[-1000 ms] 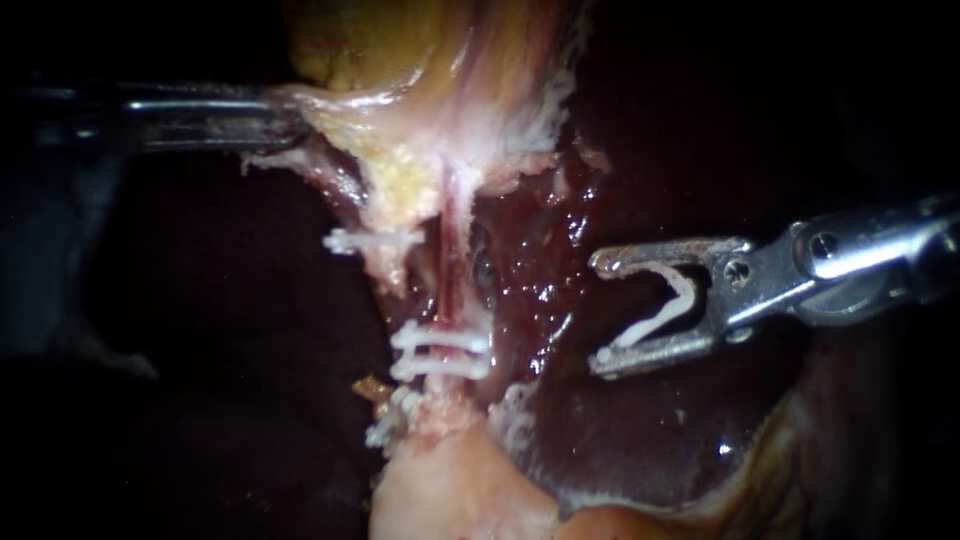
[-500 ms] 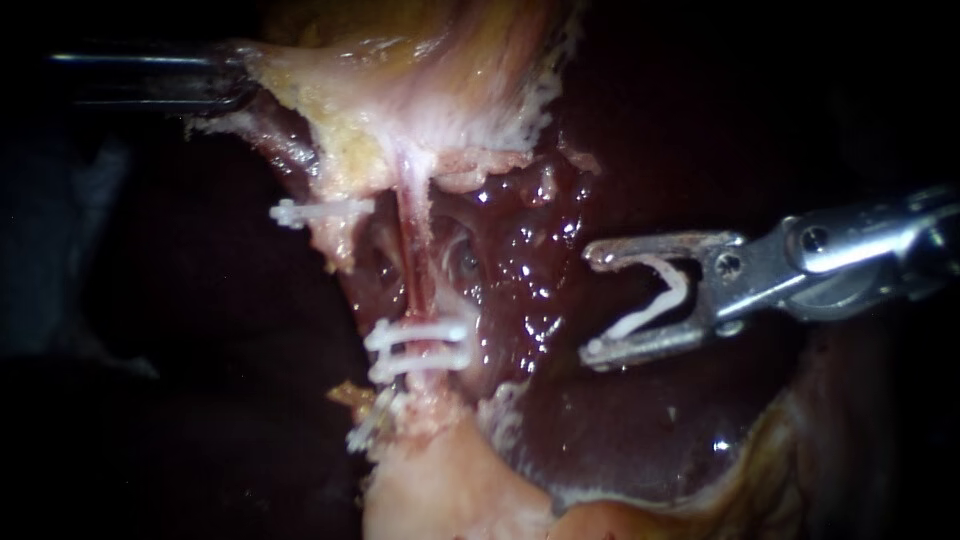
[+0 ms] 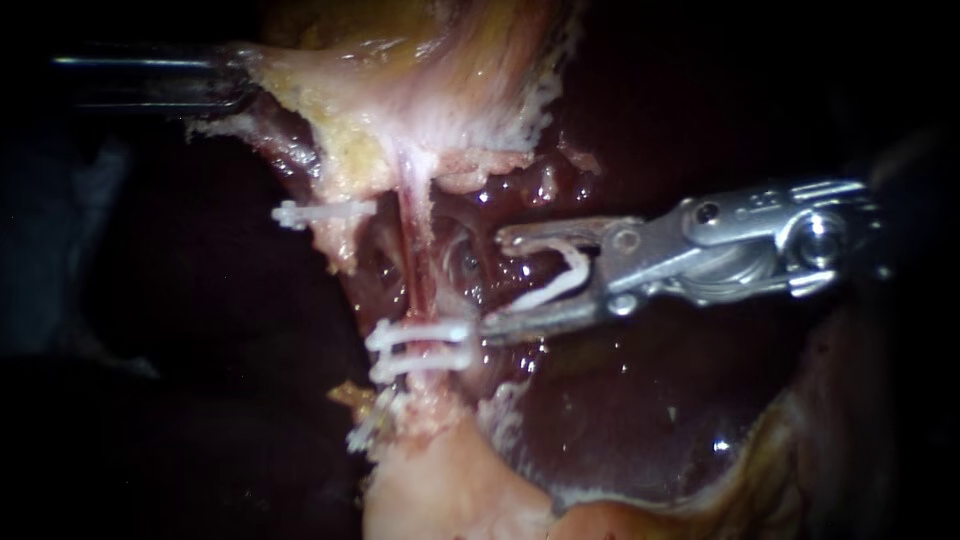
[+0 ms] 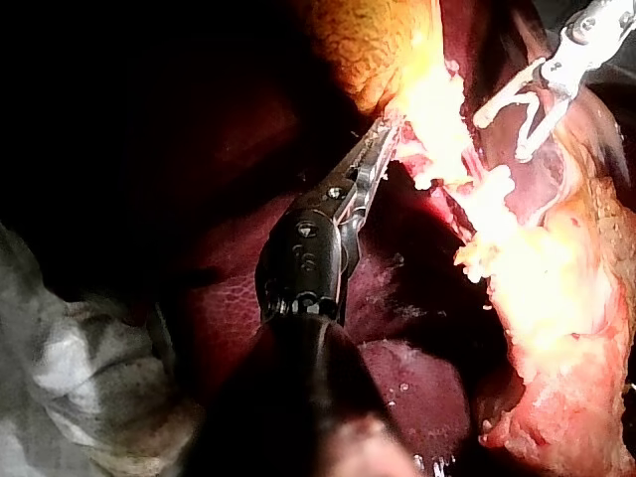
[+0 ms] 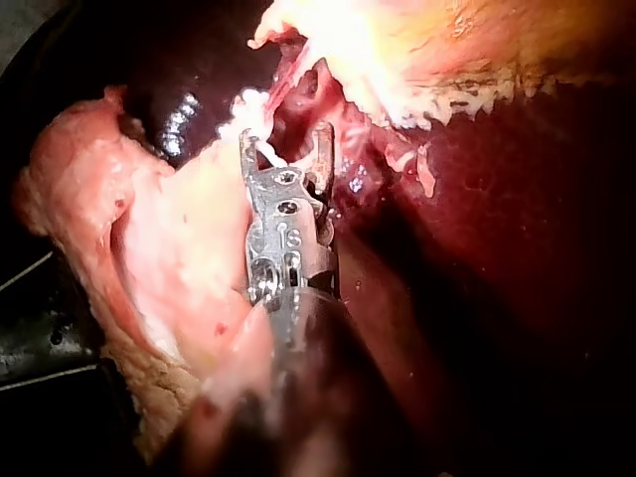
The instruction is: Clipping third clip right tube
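The right tube [image 3: 414, 255], a thin reddish strand running down the centre of the endoscope view, already carried two white clips [image 3: 420, 345]. They lay side by side across its lower stretch, just below the middle of the frame. The third was not yet on.

The right instrument [image 3: 495, 284] reached in from the right edge, its jaws spread wide and cradling the new clip [image 3: 557, 277], a white V lying open between them and touching both. The jaw tips sat just right of the tube. The lower one was very near the right end of the upper placed clip, and the upper one was level with the bare stretch above. The tube itself was outside the jaws, so the clip had not begun to close round it.

In the upper left of the frame the left instrument [image 3: 225, 85] had its jaws closed on the edge of the pale tissue [image 3: 330, 110], and the tube looked drawn taut below. Further left, another clip [image 3: 322, 212] crossed a separate pale strand. Dark liver [image 3: 640, 430] filled the lower right.

As I judged it, what remained was to bring the open jaws across the bare tube above the pair and squeeze the clip shut.
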Tool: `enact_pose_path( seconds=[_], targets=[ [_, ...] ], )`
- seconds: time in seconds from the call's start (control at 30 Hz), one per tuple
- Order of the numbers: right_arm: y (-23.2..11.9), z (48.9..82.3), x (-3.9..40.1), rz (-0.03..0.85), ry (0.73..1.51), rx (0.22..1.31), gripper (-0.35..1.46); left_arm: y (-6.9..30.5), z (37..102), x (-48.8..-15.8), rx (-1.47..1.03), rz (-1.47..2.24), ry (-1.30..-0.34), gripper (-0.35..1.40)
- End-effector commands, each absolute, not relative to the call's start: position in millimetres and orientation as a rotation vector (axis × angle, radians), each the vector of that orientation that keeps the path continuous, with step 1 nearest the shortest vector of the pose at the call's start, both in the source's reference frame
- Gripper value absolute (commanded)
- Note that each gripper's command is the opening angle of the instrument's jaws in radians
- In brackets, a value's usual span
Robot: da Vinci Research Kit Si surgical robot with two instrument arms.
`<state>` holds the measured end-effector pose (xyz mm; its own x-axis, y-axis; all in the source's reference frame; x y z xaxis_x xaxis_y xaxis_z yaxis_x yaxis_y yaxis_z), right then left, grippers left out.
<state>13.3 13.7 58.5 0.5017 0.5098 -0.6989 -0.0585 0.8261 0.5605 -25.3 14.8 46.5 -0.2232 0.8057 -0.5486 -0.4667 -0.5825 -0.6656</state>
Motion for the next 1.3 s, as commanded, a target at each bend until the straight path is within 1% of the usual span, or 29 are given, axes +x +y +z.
enact_pose_path(
  seconds=[0.03,0.23,0.33,0.57,0.77,0.87,1.03,1.17,1.3],
  targets=[
    [13.6,58.8,13.7,0.366,0.996,0.516,0.49,14.8,46.6,-25.3,-1.158,1.907,-0.459,-0.35],
    [13.6,60.7,16.0,0.384,1.017,0.537,0.49,14.7,46.7,-25.4,-1.158,1.907,-0.458,-0.35],
    [13.7,61.1,16.9,0.398,1.027,0.543,0.49,14.7,46.7,-25.4,-1.158,1.907,-0.458,-0.35],
    [14.4,61.6,18.7,0.442,1.083,0.576,0.48,14.7,46.7,-25.4,-1.158,1.907,-0.458,-0.35],
    [14.7,61.9,19.7,0.477,1.135,0.628,0.48,14.7,46.8,-25.5,-1.158,1.907,-0.457,-0.35],
    [14.8,61.9,20.1,0.479,1.155,0.650,0.48,14.7,46.8,-25.5,-1.158,1.907,-0.457,-0.35],
    [14.8,61.7,20.2,0.502,1.216,0.703,0.48,14.7,47.0,-25.4,-1.159,1.908,-0.457,-0.35],
    [14.6,60.8,20.1,0.506,1.281,0.770,0.48,14.7,47.0,-25.4,-1.159,1.908,-0.457,-0.35],
    [14.2,59.4,20.1,0.497,1.317,0.833,0.46,14.6,47.1,-25.4,-1.159,1.909,-0.456,-0.35]
  ],
)
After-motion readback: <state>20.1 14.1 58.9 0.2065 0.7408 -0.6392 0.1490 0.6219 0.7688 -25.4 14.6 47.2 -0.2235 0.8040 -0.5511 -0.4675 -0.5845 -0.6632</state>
